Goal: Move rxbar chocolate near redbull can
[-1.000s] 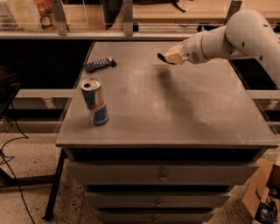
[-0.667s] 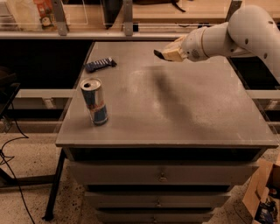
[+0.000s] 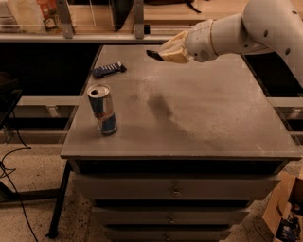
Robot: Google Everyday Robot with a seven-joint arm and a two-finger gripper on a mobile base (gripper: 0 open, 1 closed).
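Observation:
The redbull can stands upright near the front left corner of the grey table. My gripper hangs above the table's back middle, to the right of and behind the can. It is shut on a flat dark bar, the rxbar chocolate, of which only a short dark end sticks out to the left of the fingers. The bar is held in the air, well apart from the can. Its shadow falls on the table below.
A dark blue wrapped bar lies at the table's back left, behind the can. Shelving with containers runs along the back. A cardboard box stands on the floor at the right. The table has drawers below.
My gripper has moved left across the back of the table with the dark bar in it, closer to the can. The can and blue bar have not moved.

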